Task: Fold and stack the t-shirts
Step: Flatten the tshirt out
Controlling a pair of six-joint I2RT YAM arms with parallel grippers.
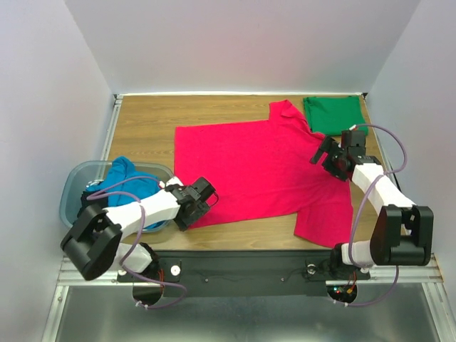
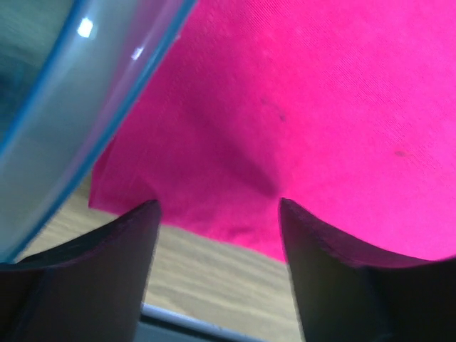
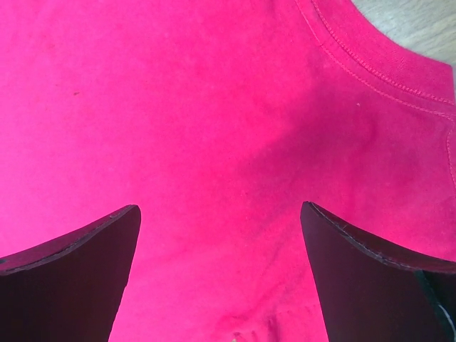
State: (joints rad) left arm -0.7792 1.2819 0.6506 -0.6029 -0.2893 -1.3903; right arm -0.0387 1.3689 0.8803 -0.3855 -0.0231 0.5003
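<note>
While the pink shirt (image 1: pixel 256 171) lies spread flat on the surface (image 1: pixel 146 121) for folding, left jaws stand apart astride its near-left hem, right jaws apart above its collar side. Green shirt (image 1: pixel 331 114) sits folded far right, likely the stack's base; blue shirt (image 1: pixel 121 174) waits in the tub (image 1: pixel 68 196), near left.

I see a plain crimson-pink cloth t-shirt (image 1: pixel 256 167) across the middle of the brown wood-grain table (image 1: pixel 146 121). A solid emerald green folded shirt (image 1: pixel 332 114) is at its far right corner, and a bright blue crumpled shirt (image 1: pixel 122 177) is in the translucent grey-blue plastic tub (image 1: pixel 69 196) at the left edge.
</note>
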